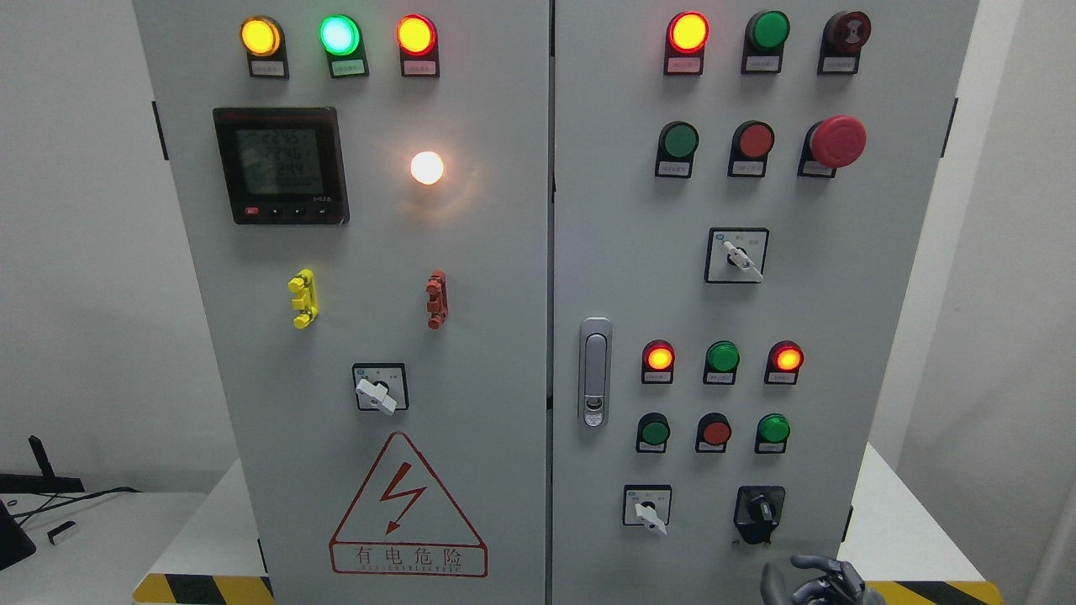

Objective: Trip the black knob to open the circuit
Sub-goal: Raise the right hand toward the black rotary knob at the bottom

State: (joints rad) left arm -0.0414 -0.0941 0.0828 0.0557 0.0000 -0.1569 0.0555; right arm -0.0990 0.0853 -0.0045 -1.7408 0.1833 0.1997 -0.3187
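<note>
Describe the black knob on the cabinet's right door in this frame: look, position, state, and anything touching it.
The black knob is a rotary switch on a dark, squarish base, low on the cabinet's right door, right of a white-handled selector. It looks like glossy black plastic. Its raised grip bar points up, tilted slightly left of vertical. Nothing touches it: the right hand, dark with curled fingers, sits just below it at the bottom edge, apart from the knob.

Matt grey metal cabinet (pixel 504 277) (painted), glossy black plastic knob (pixel 761 508).
</note>
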